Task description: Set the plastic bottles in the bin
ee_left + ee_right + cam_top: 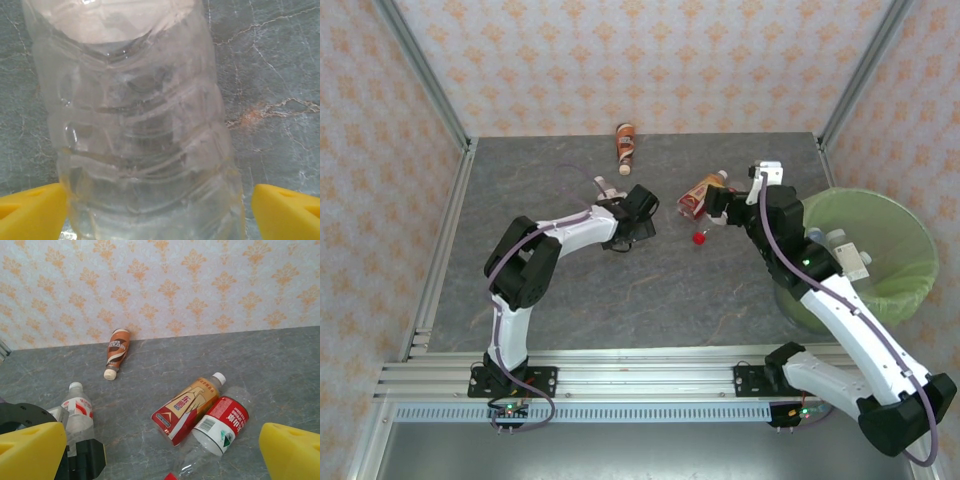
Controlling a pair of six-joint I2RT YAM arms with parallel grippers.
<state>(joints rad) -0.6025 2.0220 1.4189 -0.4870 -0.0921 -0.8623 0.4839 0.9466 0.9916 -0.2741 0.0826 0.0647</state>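
Nearest the overhead camera you have the aluminium mounting rail (640, 385) carrying both arm bases at the near edge of the grey marbled table (620, 290). Your left gripper (623, 208) sits low at mid-table over a clear ribbed plastic bottle with a white cap (607, 187), the cap pointing far-left. Your right gripper (713, 212) hangs just beside an orange-and-red labelled bottle with a white cap (703, 192); the red cap of a clear bottle with a red label (699, 238) shows just on its near side. A brown-and-white bottle (625, 142) lies by the far wall, well apart from both. The large round bin lined with a light-green bag (920, 240) stands at the table's right edge beside the right arm; pale items (845, 250) inside it are too small to identify. From the left wrist, the clear ribbed bottle (140, 125) runs up mid-frame between the yellow fingertips (30, 210): jaws spread, the tip at frame left touching the bottle's side, the other standing apart from it, so no pinch. From the right wrist, the yellow fingertips (292, 452) stand wide apart at the lower corners with nothing between them; the orange-and-red bottle (187, 407) and the red-labelled one (220, 425) lie touching on the table just ahead, the brown one (117, 350) near the wall.
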